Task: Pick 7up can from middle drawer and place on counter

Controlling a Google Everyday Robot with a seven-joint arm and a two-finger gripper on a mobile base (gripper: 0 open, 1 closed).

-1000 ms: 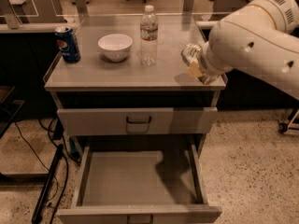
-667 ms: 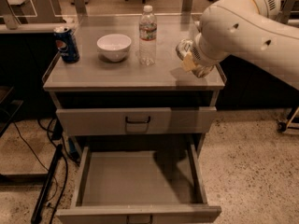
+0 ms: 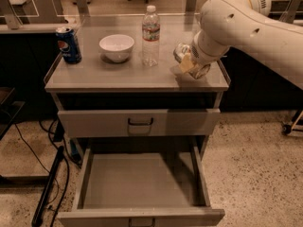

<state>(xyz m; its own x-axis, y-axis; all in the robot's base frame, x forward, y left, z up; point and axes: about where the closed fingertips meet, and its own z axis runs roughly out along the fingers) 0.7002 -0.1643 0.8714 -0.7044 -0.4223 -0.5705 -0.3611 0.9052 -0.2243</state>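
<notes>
Item: gripper [image 3: 190,63], the rig's only arm. Jaws closed on the 7up can [image 3: 181,52], which sits between them, its long axis tilted rather than upright as far as shows. Counter surface [image 3: 118,77] lies directly beneath the jaws, close. Water bottle [image 3: 150,30] stands just left of them. Middle drawer [image 3: 142,183] is open, well below, holding nothing. Change: the gripper has edged left, inward from the right rim.

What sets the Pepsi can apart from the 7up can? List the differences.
Colour: the Pepsi can is blue; the 7up can is silvery.
Pose: the Pepsi can stands upright; the 7up can is tipped over sideways.
Support: the Pepsi can rests on the counter at its left edge; the 7up can is held in the gripper over the counter's right side.
Both are small drink cans.
</notes>
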